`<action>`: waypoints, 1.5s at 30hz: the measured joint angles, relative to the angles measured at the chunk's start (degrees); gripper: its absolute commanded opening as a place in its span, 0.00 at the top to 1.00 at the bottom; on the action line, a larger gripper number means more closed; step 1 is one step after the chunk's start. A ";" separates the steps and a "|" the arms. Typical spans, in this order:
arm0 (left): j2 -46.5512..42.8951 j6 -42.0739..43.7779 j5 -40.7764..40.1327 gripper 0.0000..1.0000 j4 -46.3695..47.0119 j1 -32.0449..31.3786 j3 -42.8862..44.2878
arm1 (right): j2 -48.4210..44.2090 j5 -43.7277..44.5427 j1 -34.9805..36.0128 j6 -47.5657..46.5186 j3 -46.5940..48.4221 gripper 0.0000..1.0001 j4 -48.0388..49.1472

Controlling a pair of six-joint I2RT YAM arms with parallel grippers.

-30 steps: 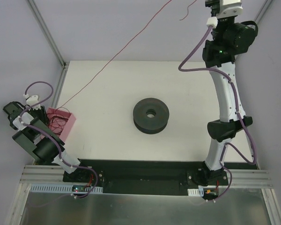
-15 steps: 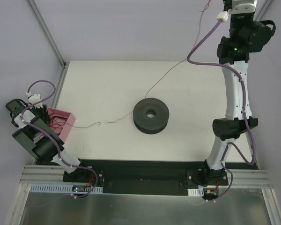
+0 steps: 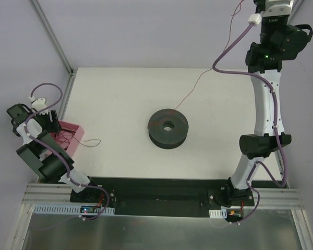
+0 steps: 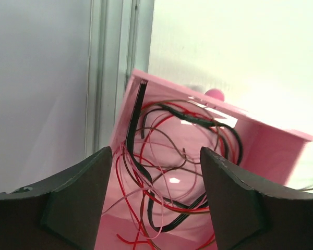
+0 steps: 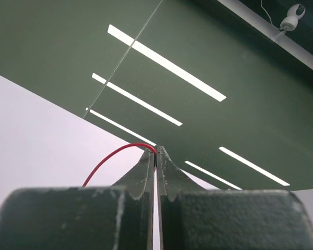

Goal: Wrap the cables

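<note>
Overhead and wrist views of one white table (image 3: 120, 88) carrying two arms, one spool and one box. The right arm (image 3: 266, 104) stood tall at the far right corner of the table, while the left arm (image 3: 41, 151) was folded low at the left edge. One black spool (image 3: 159, 131), a flat round reel with a central hole, lay near the middle of the table, well apart from both arms. One pink box (image 3: 75, 134), open at the top, sat at the left edge just beside the left arm. The left end effector (image 4: 154, 192) hung over this box with its two fingers spread wide and nothing between them. Inside the box lay a tangle of cables (image 4: 167, 172), red and dark strands looped over one another, too knotted to count; one thin strand (image 3: 88, 141) trailed out of the box onto the table. The right end effector (image 5: 155, 156) was raised high, its two fingers pressed together and pinching a single red wire (image 5: 107, 161) at their tips. In the overhead view this wire ran down from the upper right corner to the spool; whether it was fastened there could not be told.
</note>
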 measured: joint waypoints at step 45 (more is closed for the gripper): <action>2.36 27.41 -12.07 0.79 -35.91 -39.98 0.28 | -13.18 -1.57 4.50 10.08 -28.37 0.99 -0.02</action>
